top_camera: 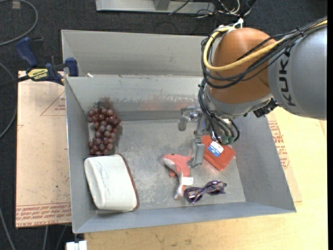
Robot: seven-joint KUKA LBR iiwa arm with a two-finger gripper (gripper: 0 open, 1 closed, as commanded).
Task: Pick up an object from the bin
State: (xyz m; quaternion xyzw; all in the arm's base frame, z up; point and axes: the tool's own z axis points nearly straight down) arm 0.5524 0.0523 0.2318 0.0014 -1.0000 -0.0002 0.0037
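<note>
my gripper point(191, 137) is low inside the bin point(156, 95), right of the middle, and it is spread. the two metal fingers point(197, 151) stand apart with nothing between them but bare floor. so nothing is picked yet, and by my reckoning the task is at its start: i'm down among the things, and the closing, the lifting and the carrying out are all left to do.

the nearer finger's tip sits just beside the upper end of the pink toy point(178, 165), which lies flat near the middle of the floor. whether it touches the toy i can't tell. on the other side of that finger, just to its right, is the orange box point(219, 155) with a blue and white label, lying tilted by the right wall. i'm not round either one, so i won't say which i'm after. those two are simply the closest.

the glasses point(205, 190), purple, lie near the front wall, just below the toy and the box. the grapes point(103, 130), a dark red bunch, are by the left wall, and the white block point(109, 183) is in the front left corner. both are well apart from me.

my guess is that i'd have to shift so one thing sits squarely between the fingers before i close.
</note>
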